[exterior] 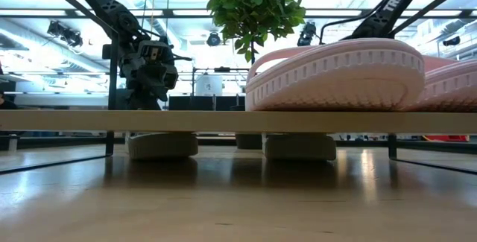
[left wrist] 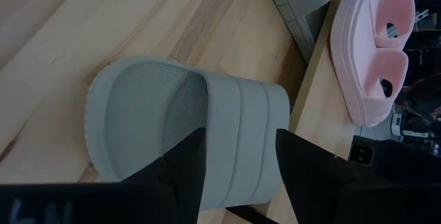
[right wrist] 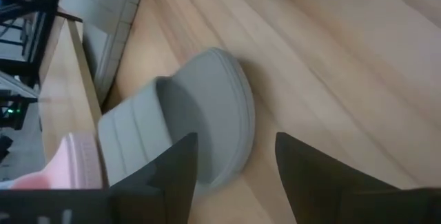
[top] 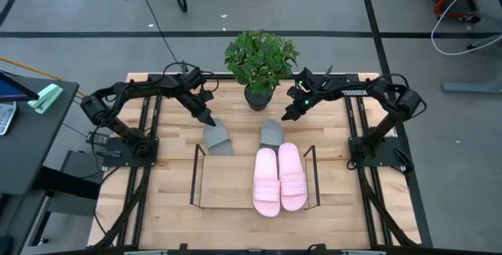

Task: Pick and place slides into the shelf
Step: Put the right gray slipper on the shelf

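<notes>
Two pale pink slides (top: 278,178) lie side by side, soles down, on the right half of the shelf (top: 223,183). Two grey slides rest soles down on the table just behind the shelf's far edge: the left one (top: 218,137) and the right one (top: 271,133). My left gripper (left wrist: 238,176) is open over the left grey slide (left wrist: 186,134), with a finger on either side of its strap (left wrist: 241,134). My right gripper (right wrist: 234,176) is open above the right grey slide (right wrist: 200,127). In the low view the left gripper (exterior: 149,86) hangs behind the shelf board (exterior: 149,121).
A potted plant (top: 260,59) stands at the table's far edge, between the two arms. The left half of the shelf board (top: 223,183) carries nothing. Black wire end frames (top: 194,173) rise at both ends of the shelf. A dark side table (top: 31,129) stands at the left.
</notes>
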Robot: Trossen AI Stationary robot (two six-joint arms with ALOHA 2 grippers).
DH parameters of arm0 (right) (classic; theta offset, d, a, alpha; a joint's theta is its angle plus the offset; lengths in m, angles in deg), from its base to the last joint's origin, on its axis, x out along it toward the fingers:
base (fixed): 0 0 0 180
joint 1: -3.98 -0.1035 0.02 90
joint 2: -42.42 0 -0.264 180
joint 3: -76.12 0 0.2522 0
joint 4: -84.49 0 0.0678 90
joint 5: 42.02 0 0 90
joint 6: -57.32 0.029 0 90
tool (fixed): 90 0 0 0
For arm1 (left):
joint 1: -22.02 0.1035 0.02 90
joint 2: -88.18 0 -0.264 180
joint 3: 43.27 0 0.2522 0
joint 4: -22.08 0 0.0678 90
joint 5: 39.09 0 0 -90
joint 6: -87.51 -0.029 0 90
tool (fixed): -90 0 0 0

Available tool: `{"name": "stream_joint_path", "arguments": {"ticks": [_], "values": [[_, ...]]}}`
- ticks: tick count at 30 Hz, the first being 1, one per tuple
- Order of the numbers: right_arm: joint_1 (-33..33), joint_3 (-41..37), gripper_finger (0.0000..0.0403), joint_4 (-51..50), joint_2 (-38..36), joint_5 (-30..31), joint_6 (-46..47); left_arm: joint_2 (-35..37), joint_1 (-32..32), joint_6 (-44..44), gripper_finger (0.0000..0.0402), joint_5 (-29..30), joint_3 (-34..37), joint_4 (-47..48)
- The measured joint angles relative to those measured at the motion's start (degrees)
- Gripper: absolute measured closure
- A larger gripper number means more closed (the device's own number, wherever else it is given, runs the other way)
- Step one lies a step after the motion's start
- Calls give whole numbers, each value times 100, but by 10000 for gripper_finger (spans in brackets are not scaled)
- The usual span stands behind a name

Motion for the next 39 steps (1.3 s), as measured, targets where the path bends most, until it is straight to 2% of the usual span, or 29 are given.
{"name": "stream_joint_path", "arguments": {"ticks": [10,22,39], "values": [[-260,0,199,164,366,103,22,0,0,-2,225,0,0,0],[-374,0,140,496,408,510,114,0,0,16,227,0,0,0],[-660,2,144,1230,881,436,341,0,1,79,227,2,-2,-16]]}}
